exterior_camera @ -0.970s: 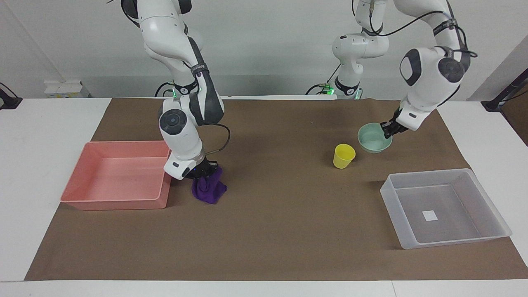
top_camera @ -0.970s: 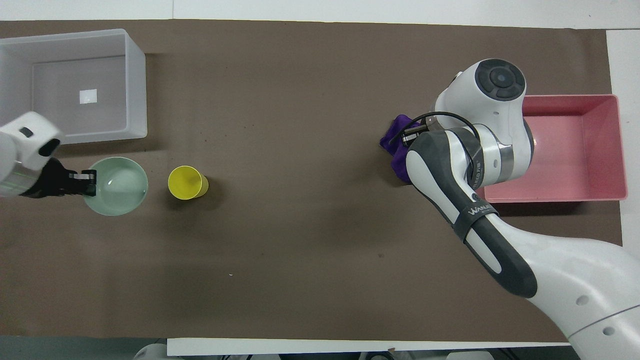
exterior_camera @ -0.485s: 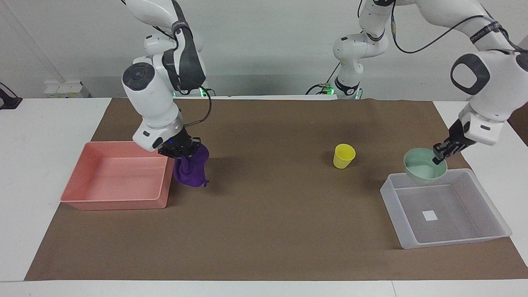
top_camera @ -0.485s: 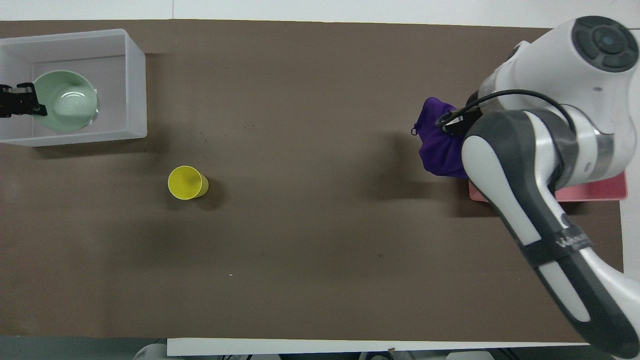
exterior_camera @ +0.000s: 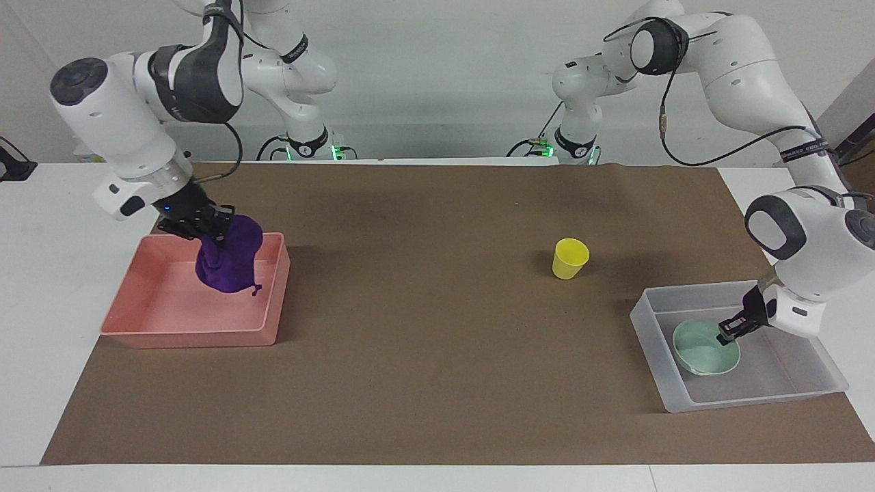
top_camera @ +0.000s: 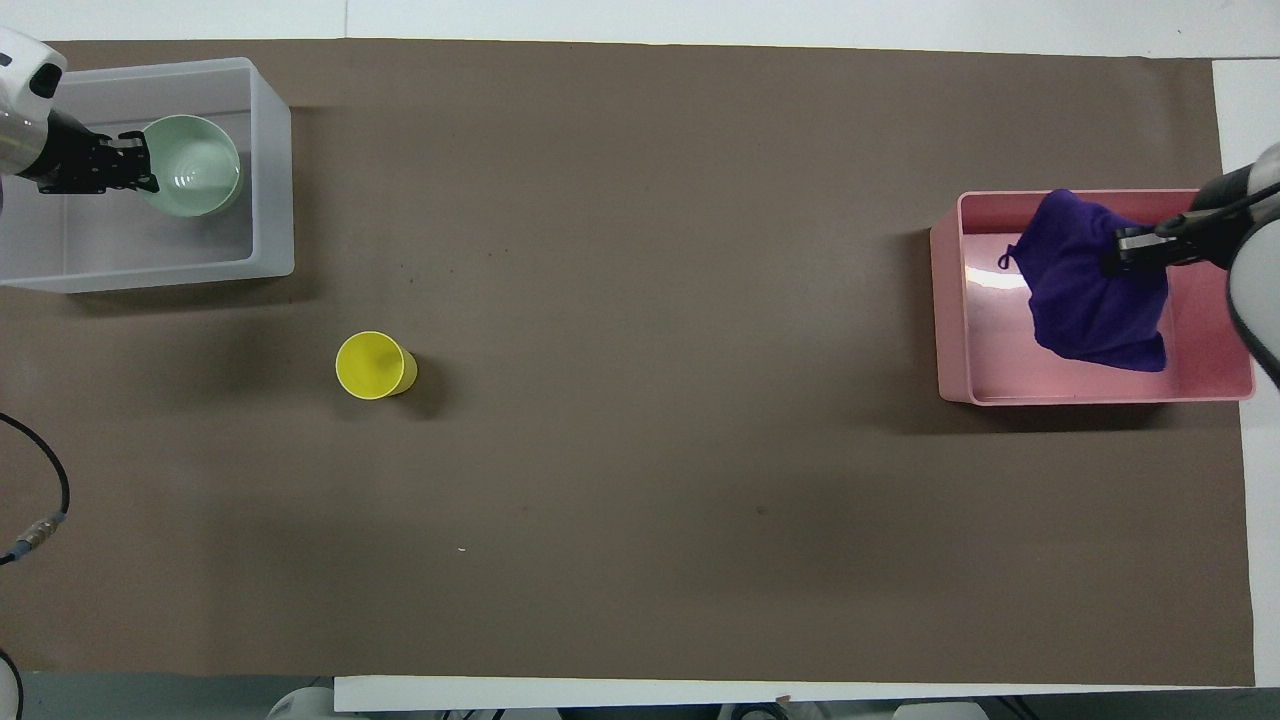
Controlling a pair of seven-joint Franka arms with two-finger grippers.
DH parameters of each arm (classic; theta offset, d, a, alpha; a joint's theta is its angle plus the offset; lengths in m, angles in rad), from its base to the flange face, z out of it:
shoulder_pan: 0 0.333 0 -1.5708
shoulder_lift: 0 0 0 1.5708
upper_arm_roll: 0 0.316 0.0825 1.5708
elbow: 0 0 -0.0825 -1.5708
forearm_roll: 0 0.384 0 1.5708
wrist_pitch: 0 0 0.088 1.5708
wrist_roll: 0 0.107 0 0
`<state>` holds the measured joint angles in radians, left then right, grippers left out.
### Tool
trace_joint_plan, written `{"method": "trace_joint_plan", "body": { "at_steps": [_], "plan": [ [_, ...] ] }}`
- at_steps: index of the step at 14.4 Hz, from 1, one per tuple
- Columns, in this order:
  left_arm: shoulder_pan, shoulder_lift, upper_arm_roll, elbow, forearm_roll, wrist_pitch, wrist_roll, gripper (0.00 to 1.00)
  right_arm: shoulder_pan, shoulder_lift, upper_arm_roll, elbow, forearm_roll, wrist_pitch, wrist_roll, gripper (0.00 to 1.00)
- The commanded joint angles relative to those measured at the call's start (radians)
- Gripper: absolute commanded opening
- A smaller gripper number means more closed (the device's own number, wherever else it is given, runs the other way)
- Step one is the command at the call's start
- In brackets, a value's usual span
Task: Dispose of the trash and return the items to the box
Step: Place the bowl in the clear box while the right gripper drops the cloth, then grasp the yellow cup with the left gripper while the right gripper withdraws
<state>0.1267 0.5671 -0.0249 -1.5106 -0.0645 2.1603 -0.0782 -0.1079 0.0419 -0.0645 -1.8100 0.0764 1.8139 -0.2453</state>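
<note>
At the lower right of the facing view we see the left claw (exterior_camera: pixel 729 335) inside the clear box (exterior_camera: pixel 786 393), clamped on the rim of the mint-green bowl (exterior_camera: pixel 704 352). The bowl sits tilted low within the box walls; we cannot tell whether it touches the floor. In the overhead view the same bowl (top_camera: pixel 192 179) appears at the upper left, within the box (top_camera: pixel 270 200), the left claw (top_camera: pixel 125 168) at its rim.

At the middle left of the facing view the right claw (exterior_camera: pixel 205 229) holds the purple rag (exterior_camera: pixel 229 256), which hangs bunched over the pink tub (exterior_camera: pixel 157 331); its lower end dips within the tub's walls. In the overhead view the rag (top_camera: pixel 1085 290) covers part of the pink tub (top_camera: pixel 950 300) at the right edge.

The yellow cup (exterior_camera: pixel 570 258) stands upright on the brown paper (exterior_camera: pixel 437 376) of the bench (exterior_camera: pixel 41 307), right of centre, above the box in the frame.
</note>
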Motion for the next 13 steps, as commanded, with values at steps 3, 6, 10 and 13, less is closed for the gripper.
{"method": "trace_joint_plan", "body": {
  "at_steps": [3, 6, 10, 13],
  "plan": [
    [-0.002, -0.142, 0.002, 0.008, 0.042, -0.104, 0.002, 1.0, -0.076, -0.004, 0.012, -0.17, -0.004, 0.151, -0.045, 0.01],
    [-0.062, -0.301, -0.001, -0.011, 0.043, -0.302, -0.011, 1.0, -0.079, 0.064, 0.012, -0.201, -0.004, 0.243, -0.045, 0.03],
    [-0.253, -0.534, -0.001, -0.412, 0.06, -0.344, -0.174, 1.0, -0.07, 0.088, 0.012, -0.19, -0.004, 0.263, -0.037, 0.51],
    [-0.301, -0.665, -0.012, -0.699, 0.054, -0.16, -0.218, 1.0, -0.067, 0.075, 0.017, -0.169, -0.003, 0.228, -0.028, 0.86]
  ]
}}
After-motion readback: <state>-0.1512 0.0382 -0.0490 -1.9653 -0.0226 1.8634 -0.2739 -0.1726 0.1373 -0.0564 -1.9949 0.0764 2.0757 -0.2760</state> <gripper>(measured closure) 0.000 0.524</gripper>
